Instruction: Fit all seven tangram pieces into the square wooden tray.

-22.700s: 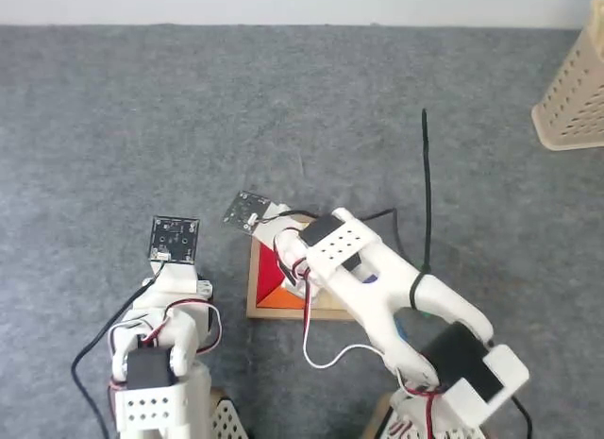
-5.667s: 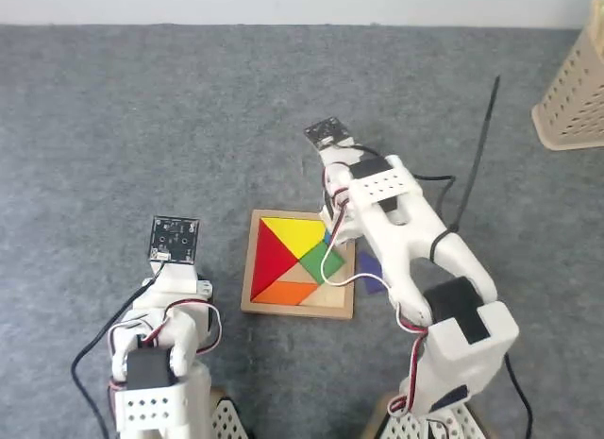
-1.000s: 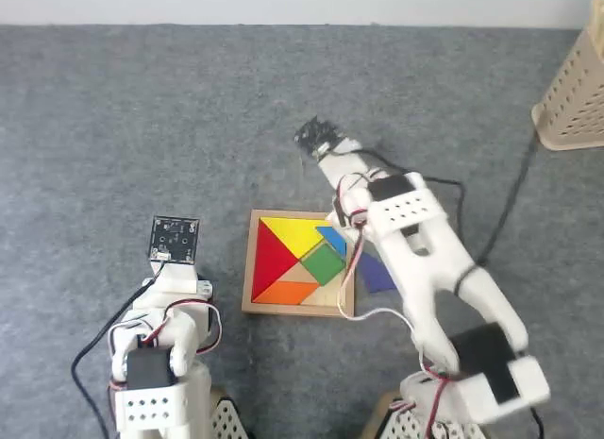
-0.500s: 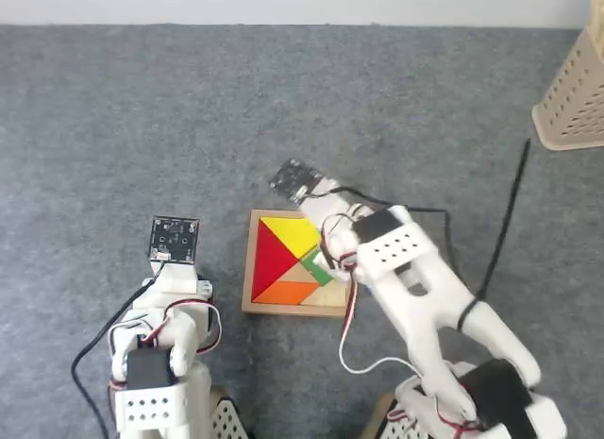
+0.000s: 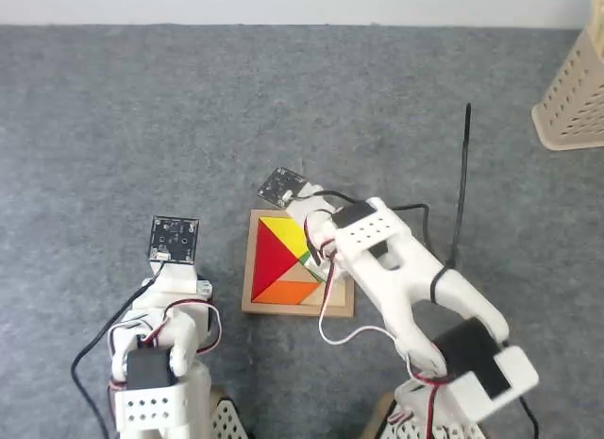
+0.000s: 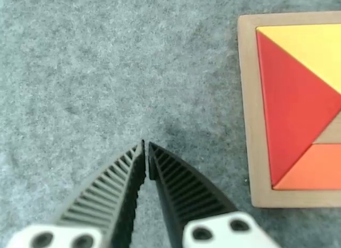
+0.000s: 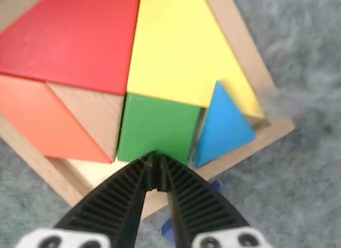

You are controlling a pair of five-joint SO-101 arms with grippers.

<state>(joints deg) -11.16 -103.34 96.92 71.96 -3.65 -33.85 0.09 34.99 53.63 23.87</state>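
The square wooden tray (image 5: 247, 269) lies on the grey carpet between the arms. A red triangle (image 5: 274, 260), a yellow triangle (image 5: 291, 233) and an orange piece (image 5: 283, 293) lie in it. My right arm (image 5: 368, 241) hangs over the tray's right half. My right gripper (image 7: 157, 160) is shut, and its tips touch the near edge of the green square (image 7: 157, 128). A small blue triangle (image 7: 224, 125) sits askew by the tray's rim (image 7: 250, 66), beside the green square. My left gripper (image 6: 145, 146) is shut over bare carpet, left of the tray (image 6: 246, 98).
A beige perforated basket (image 5: 576, 90) stands at the far right edge. A black cable (image 5: 462, 175) rises behind the right arm. A sliver of a purple piece (image 7: 166, 229) shows on the carpet just outside the tray. Open carpet lies to the left and back.
The right arm has swung left from beside the tray to over its right half, covering the green, blue and purple pieces in the high view. The left arm has kept still.
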